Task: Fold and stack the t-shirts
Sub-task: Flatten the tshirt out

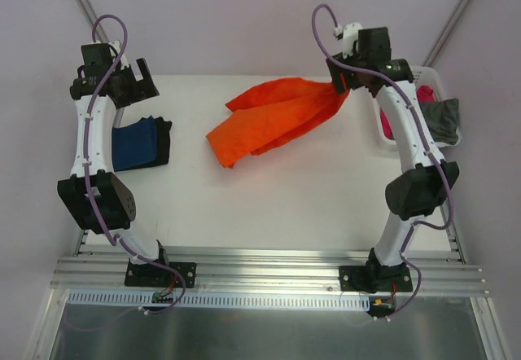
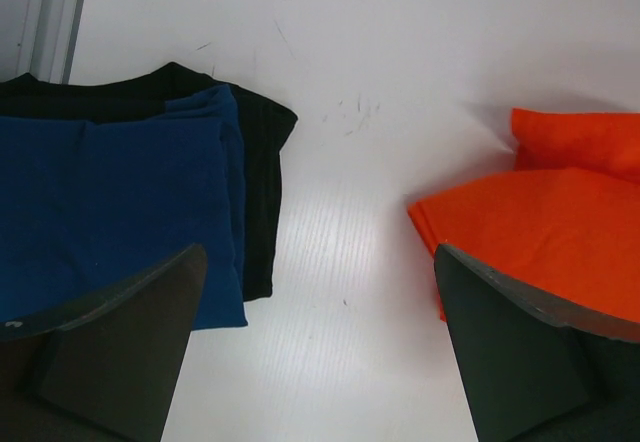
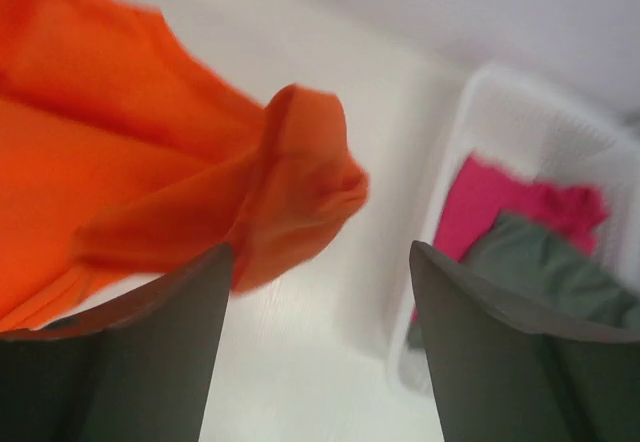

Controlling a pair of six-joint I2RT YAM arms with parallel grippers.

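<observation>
The bright orange t-shirt [image 1: 273, 120] lies crumpled across the middle of the table. It also shows in the left wrist view [image 2: 540, 232] and the right wrist view [image 3: 120, 162]. My right gripper [image 1: 342, 81] hangs over its right end, jaws wide apart [image 3: 315, 352], with the raised cloth between them. The navy blue t-shirt [image 1: 134, 144] lies folded at the left [image 2: 110, 202] on top of a black cloth [image 2: 262, 162]. My left gripper [image 1: 138, 77] is open and empty above the table between the blue and orange shirts [image 2: 320, 362]. The magenta t-shirt [image 3: 500, 202] and the grey-olive t-shirt [image 3: 545, 267] lie in the basket.
The white lattice basket [image 1: 431, 75] stands at the table's right edge, next to my right arm; it also shows in the right wrist view [image 3: 520, 112]. Bare white table [image 1: 269, 205] lies in front of the orange shirt.
</observation>
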